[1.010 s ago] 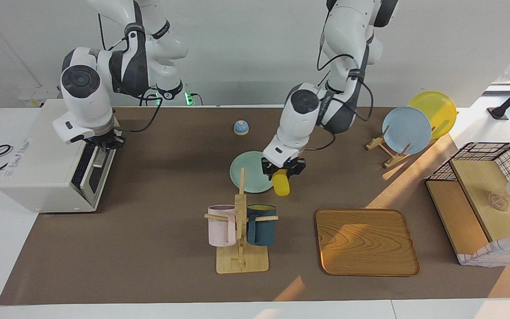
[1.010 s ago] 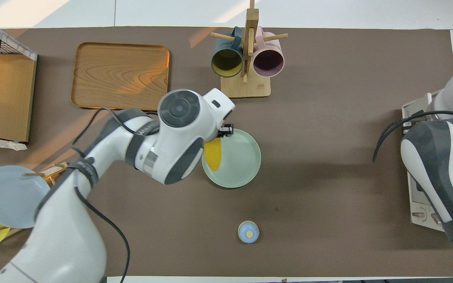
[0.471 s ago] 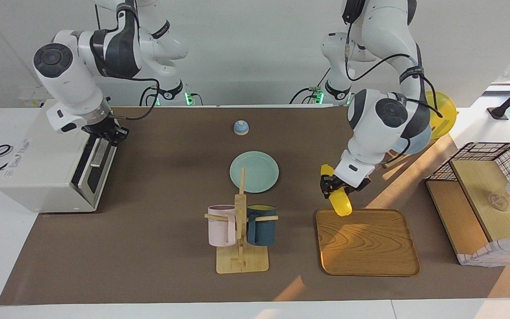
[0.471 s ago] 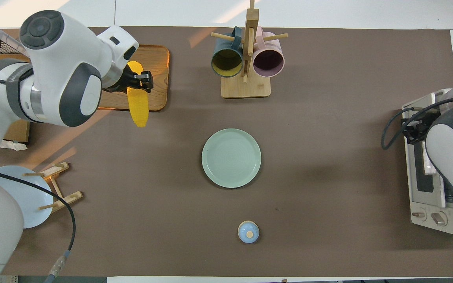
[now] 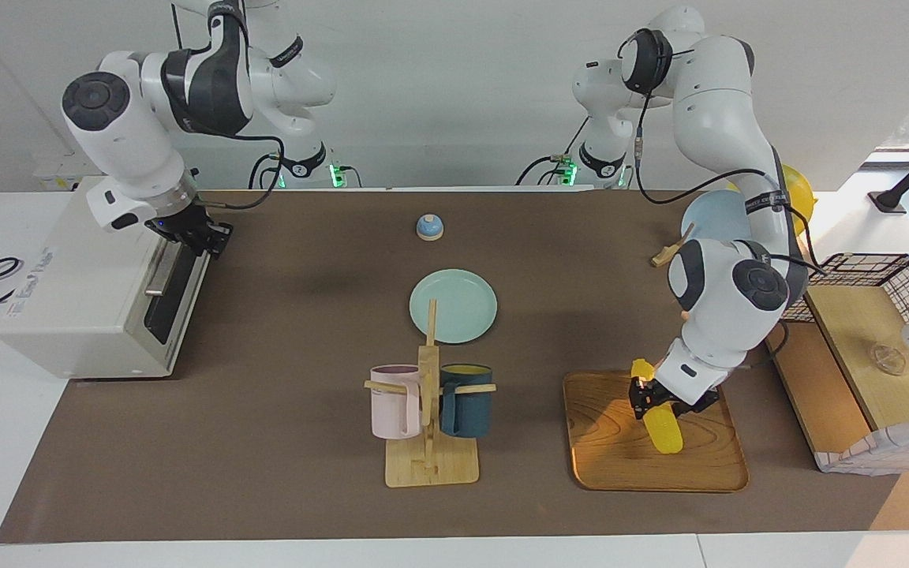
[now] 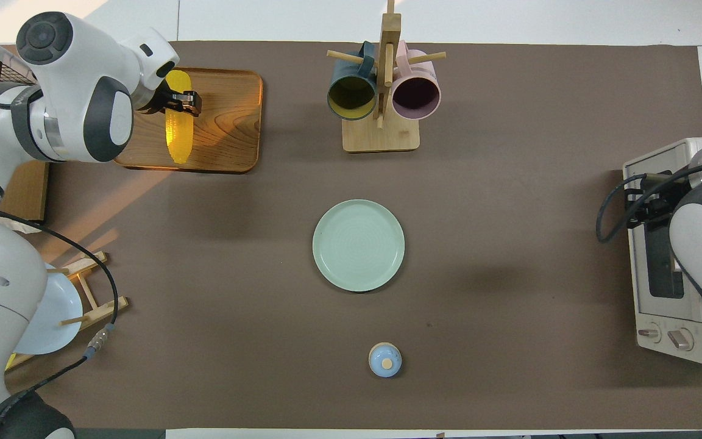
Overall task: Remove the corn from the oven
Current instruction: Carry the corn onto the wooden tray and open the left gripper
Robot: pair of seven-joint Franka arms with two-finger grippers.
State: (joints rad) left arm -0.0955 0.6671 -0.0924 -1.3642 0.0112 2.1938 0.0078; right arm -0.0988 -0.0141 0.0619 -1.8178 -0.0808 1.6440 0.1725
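The yellow corn [image 5: 662, 428] hangs tilted in my left gripper [image 5: 657, 401], which is shut on its upper part. Its lower tip is low over the wooden tray [image 5: 620, 457]; I cannot tell if it touches. In the overhead view the corn [image 6: 179, 131] lies over the tray [image 6: 229, 140] under the left gripper [image 6: 178, 102]. The off-white oven [image 5: 84, 292] stands at the right arm's end of the table, its dark door looking shut. My right gripper [image 5: 190, 230] is at the end of the door farther from the robots, by the bar handle [image 5: 161, 276]. The oven also shows in the overhead view [image 6: 668, 286].
A green plate [image 5: 453, 306] lies mid-table, with a mug rack [image 5: 429, 410] holding a pink and a dark mug farther from the robots. A small blue bell [image 5: 429, 227] is near the robots. A plate stand [image 5: 719, 217] and a wire basket [image 5: 865, 272] are at the left arm's end.
My left gripper has carried the corn from over the green plate to low over the wooden tray. The oven door has swung from partly open to shut, with my right gripper at it.
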